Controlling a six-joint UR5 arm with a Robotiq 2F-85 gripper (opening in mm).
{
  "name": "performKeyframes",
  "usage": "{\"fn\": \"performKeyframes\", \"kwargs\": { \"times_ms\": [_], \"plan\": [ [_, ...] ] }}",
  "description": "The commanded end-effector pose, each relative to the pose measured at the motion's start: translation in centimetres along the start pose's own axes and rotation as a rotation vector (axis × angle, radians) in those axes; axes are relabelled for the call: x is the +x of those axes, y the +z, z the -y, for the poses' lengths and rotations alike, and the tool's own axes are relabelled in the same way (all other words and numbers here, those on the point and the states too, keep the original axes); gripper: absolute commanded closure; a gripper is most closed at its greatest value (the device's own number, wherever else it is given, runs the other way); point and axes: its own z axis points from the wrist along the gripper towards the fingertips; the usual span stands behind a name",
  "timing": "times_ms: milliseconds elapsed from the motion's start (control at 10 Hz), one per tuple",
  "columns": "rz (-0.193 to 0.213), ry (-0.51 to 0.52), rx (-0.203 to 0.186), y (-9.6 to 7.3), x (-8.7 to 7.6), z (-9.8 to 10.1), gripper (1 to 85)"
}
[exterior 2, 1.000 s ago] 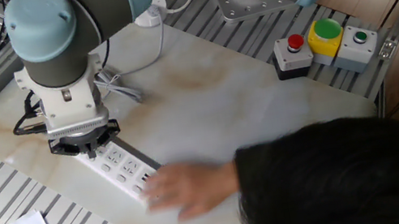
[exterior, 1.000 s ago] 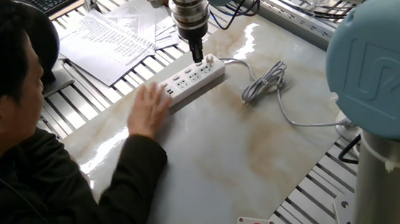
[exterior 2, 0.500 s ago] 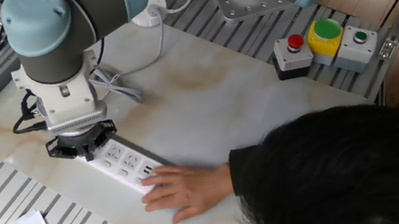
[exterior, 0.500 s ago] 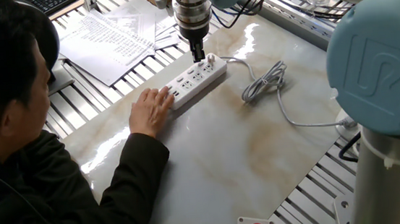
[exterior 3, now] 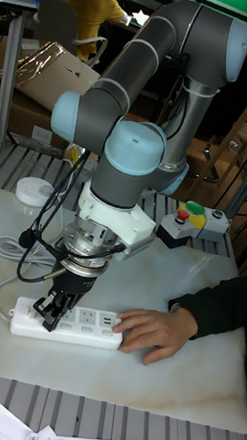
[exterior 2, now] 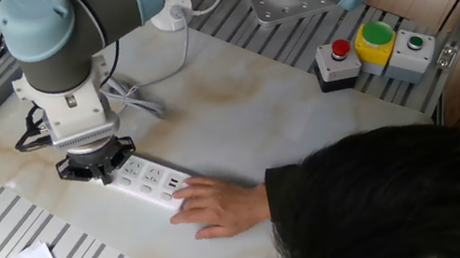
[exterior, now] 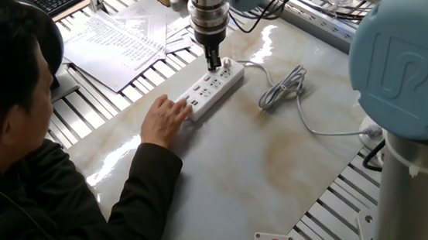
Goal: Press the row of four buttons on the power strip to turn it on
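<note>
The white power strip (exterior: pixel 213 89) (exterior 2: pixel 149 177) (exterior 3: pixel 66 323) lies on the marble table. A person's hand (exterior: pixel 165 118) (exterior 2: pixel 213 204) (exterior 3: pixel 148 332) rests on its near end. My gripper (exterior: pixel 214 64) (exterior 3: pixel 49 319) points straight down, its narrow black fingertips shut together. They touch the strip's top close to the cable end. The row of four buttons can be seen, and the tip covers part of that edge. In the other fixed view the wrist flange (exterior 2: pixel 95 160) hides the fingertips.
The strip's white cable (exterior: pixel 282 89) lies coiled to the right. Papers (exterior: pixel 117 37) cover the far left edge. A box with red, yellow and green buttons (exterior 2: pixel 373 51) and a round white puck (exterior 2: pixel 172 10) stand at the table's sides. The person's head and arm fill the near side.
The person's hand has settled on the strip's near end and nudged the strip a little. My gripper has shifted slightly with it and come down onto the strip's top.
</note>
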Motion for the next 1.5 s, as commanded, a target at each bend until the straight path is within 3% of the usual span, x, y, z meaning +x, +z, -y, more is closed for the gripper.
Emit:
{"fn": "performKeyframes", "kwargs": {
  "times_ms": [0, 700, 1100, 1300, 1400],
  "plan": [
    [0.002, 0.007, -0.010, -0.6, 0.8, -0.2, 84.7],
    [0.024, 0.005, 0.006, 1.1, 0.9, 0.2, 84.7],
    [0.018, 0.003, 0.005, 0.6, 1.7, 0.0, 84.7],
    [0.006, 0.025, 0.004, -1.4, 2.3, -0.3, 84.7],
    [0.022, 0.036, -0.004, -1.5, 2.1, -0.5, 84.7]
  ]
}}
